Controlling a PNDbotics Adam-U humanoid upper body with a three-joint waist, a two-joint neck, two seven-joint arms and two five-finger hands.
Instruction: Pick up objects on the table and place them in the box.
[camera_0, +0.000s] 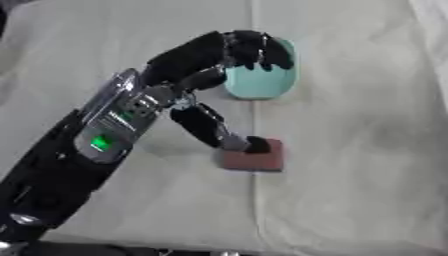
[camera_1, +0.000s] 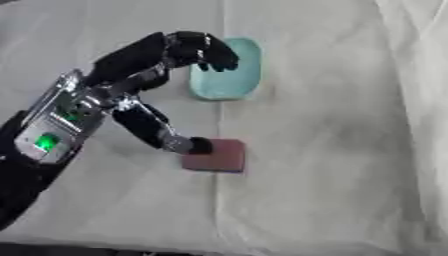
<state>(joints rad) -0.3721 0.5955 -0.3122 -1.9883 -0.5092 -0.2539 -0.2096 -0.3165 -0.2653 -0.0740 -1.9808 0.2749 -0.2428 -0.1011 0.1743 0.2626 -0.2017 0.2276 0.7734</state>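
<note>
Left hand spread over two things on the cloth-covered table.

The left hand (camera_0: 206, 75) reached in from the near left, its fingers (camera_0: 258, 50) bent down over the left edge of a pale green oval dish (camera_0: 267, 77) at the far centre, and whether they gripped it could not be told. Its thumb (camera_0: 214, 130) pointed down, the tip touching a small reddish block (camera_0: 261, 159) lying nearer on the table (camera_0: 367, 125).

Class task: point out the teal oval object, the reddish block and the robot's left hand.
teal oval object (camera_1: 234, 75), right eye view, its bare middle.
reddish block (camera_0: 261, 160), left eye view, top face.
left hand (camera_0: 188, 62), left eye view, back of hand.
</note>
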